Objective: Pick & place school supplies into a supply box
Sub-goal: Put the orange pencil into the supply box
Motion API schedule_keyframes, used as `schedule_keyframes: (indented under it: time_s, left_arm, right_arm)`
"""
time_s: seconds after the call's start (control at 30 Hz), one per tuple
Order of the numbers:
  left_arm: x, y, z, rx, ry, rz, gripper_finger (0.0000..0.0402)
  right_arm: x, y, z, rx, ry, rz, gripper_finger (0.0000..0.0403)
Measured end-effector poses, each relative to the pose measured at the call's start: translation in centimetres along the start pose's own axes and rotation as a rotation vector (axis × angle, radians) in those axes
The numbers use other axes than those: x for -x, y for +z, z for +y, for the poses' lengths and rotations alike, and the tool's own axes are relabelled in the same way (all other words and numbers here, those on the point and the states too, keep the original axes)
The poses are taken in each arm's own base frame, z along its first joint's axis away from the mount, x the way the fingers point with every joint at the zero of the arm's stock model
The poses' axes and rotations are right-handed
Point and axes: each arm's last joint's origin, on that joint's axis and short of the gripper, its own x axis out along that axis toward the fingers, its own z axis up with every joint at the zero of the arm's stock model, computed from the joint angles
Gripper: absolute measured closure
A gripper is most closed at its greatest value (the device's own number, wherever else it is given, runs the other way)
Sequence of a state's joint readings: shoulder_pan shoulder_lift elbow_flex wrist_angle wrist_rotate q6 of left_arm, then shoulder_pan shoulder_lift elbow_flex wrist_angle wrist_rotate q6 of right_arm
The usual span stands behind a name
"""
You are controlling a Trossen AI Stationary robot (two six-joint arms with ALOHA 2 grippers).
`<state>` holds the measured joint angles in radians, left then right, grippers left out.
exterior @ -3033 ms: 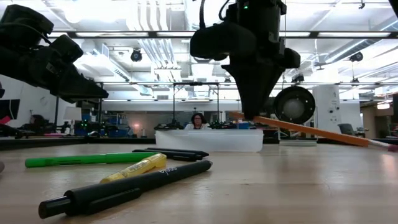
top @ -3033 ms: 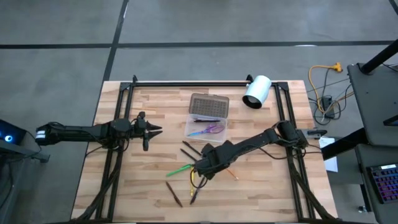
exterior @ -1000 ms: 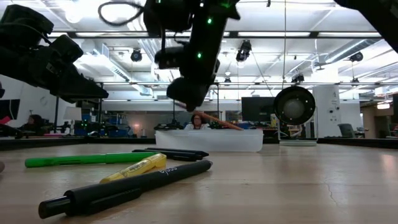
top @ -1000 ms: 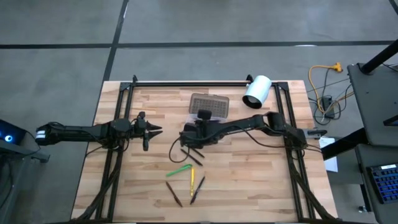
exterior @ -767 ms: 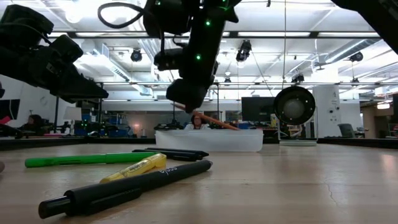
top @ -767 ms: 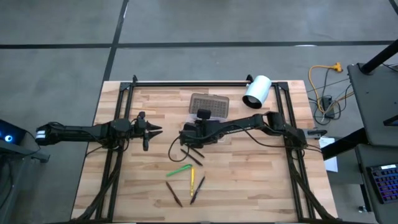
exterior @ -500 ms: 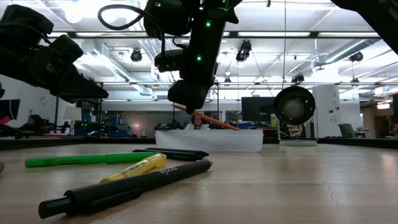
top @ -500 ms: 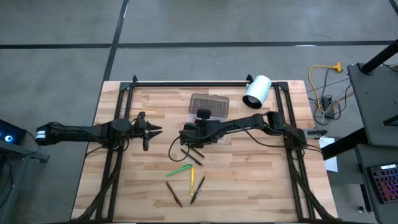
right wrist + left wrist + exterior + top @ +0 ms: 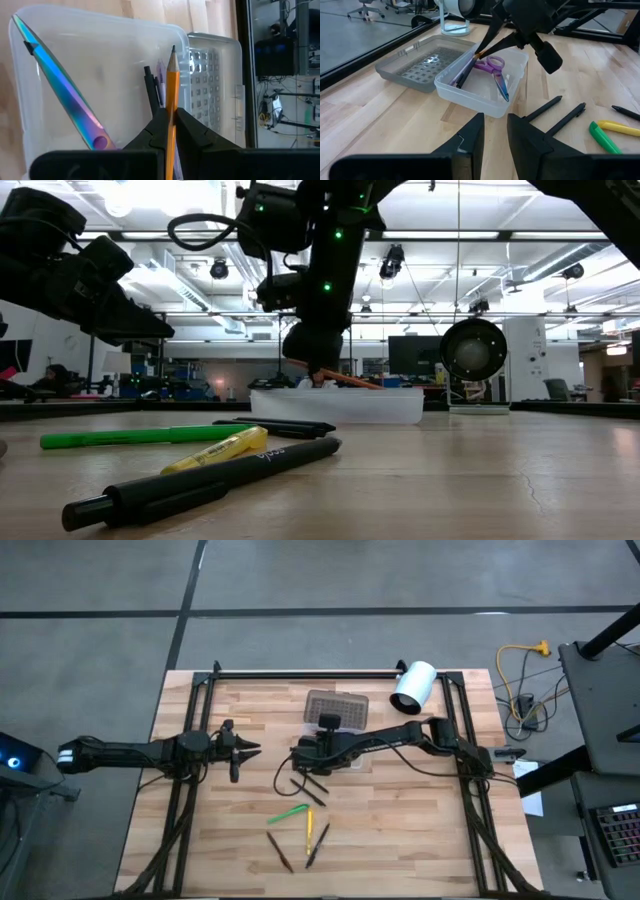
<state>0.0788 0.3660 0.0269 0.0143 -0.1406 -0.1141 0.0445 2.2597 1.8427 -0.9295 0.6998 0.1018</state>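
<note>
My right gripper (image 9: pixel 305 751) hangs over the near left part of the supply box (image 9: pixel 331 744), shut on an orange pencil (image 9: pixel 172 80). The box is a translucent case, its grey lid (image 9: pixel 337 707) lying open on the far side. Purple-handled scissors (image 9: pixel 496 71) and a dark pen (image 9: pixel 151 90) lie inside it. A green pen (image 9: pixel 290 812), a yellow pen (image 9: pixel 309 830), two black pens (image 9: pixel 309 780) and two dark pencils (image 9: pixel 280 852) lie on the table nearer the front edge. My left gripper (image 9: pixel 250 748) waits open left of the box. My right gripper pinches the orange pencil's shaft (image 9: pixel 171 116) between its two fingers. The pencil runs along the fingers and juts out past their tips. It is lifted clear and slants down, its point (image 9: pixel 173 50) over the inside of the box, toward the lid.
A white cylinder (image 9: pixel 412 688) lies at the far right of the table. Black frame rails (image 9: pixel 190 740) run along both sides and the far edge. The loose pens and pencils take up the middle near part of the wood top (image 9: pixel 420 830).
My right gripper has moved toward the far side, over the box, and shifted slightly toward the table's left, staying shut on the orange pencil. The pencil's free end has come closer to the box's rim.
</note>
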Motion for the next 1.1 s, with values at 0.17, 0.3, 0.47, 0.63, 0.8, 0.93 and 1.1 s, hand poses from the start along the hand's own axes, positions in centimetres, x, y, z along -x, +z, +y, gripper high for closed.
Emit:
schedule_keyframes:
  time_s: [0.17,0.3,0.47,0.63,0.8,0.93,1.1]
  left_arm:
    - [0.00,0.00,0.00,0.000,0.000,0.000,0.0332]
    - [0.00,0.00,0.00,0.000,0.000,0.000,0.0332]
    - [0.00,0.00,0.00,0.000,0.000,0.000,0.0332]
    - [0.00,0.00,0.00,0.000,0.000,0.000,0.0332]
    - [0.00,-0.01,0.00,0.000,0.000,0.000,0.0332]
    - [0.00,-0.01,0.00,0.000,0.000,0.000,0.0332]
    - [0.00,0.00,0.00,0.000,0.000,0.000,0.0332]
  right_arm:
    - [0.02,0.00,0.05,-0.026,0.003,-0.001,0.0390]
    - [0.04,0.00,0.07,-0.026,0.003,-0.002,0.0390]
    - [0.10,-0.01,0.15,-0.026,0.003,-0.002,0.0390]
    - [0.13,-0.03,0.32,-0.019,0.048,0.002,0.0390]
    - [0.16,-0.04,0.37,-0.018,0.058,0.003,0.0390]
    - [0.22,-0.07,0.47,-0.014,0.067,0.005,0.0390]
    - [0.25,-0.08,0.53,-0.011,0.076,0.006,0.0369]
